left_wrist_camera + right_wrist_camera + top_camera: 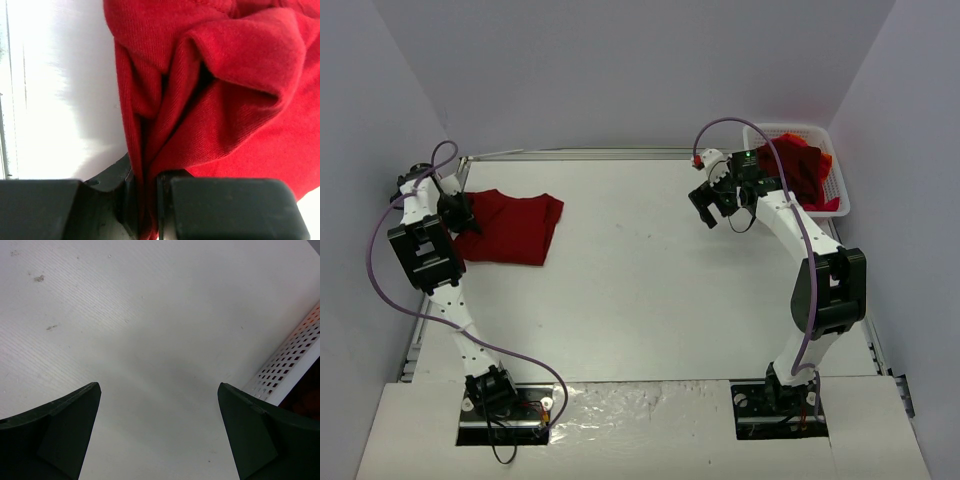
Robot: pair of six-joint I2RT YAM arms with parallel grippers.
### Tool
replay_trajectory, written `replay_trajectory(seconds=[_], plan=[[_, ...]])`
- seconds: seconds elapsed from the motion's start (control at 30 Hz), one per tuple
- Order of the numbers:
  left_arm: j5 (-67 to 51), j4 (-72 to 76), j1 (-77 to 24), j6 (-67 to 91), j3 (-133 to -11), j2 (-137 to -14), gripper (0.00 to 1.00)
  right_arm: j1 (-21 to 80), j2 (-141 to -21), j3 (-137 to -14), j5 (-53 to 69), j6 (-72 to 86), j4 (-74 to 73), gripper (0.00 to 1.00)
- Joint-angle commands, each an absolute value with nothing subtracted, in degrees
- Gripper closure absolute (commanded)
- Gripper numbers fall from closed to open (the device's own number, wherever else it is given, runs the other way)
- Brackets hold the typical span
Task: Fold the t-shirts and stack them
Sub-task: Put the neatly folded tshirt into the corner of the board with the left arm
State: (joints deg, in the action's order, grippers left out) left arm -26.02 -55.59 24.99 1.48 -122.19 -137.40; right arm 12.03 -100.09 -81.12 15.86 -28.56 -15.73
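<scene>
Far left of the white plastic mesh basket, a dark red cloth t-shirt, seemingly folded, was clamped at its edge by the left gripper | right gripper beside the basket was spread wide, empty | crumpled red shirts inside were judged unfolded.

White ribbed surface with a few dark specks, white mesh basket in its far-right corner near the wall, metal rail along the far edge, pale board across the near edge, plain grey walls around.
</scene>
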Motion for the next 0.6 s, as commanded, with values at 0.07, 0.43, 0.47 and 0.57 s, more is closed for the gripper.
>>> replay_trajectory(seconds=[0.07,0.43,0.47,0.57], plan=[[-21.37,-50.54,25.66,4.66,-120.15,-134.83,0.98,11.69,-100.55,-80.60,16.35,-29.18,-16.26,0.00],[-15.12,-46.59,25.49,2.46,-113.12,-130.17,0.98,11.60,-100.99,-80.51,16.52,-29.36,-16.26,0.00],[-14.60,-46.23,25.49,2.46,-112.42,-129.73,0.98,11.60,-100.99,-80.42,16.52,-29.36,-16.35,0.00],[-12.66,-45.88,25.49,2.02,-112.24,-129.11,0.97,11.60,-100.81,-80.42,16.44,-29.36,-16.35,0.00]])
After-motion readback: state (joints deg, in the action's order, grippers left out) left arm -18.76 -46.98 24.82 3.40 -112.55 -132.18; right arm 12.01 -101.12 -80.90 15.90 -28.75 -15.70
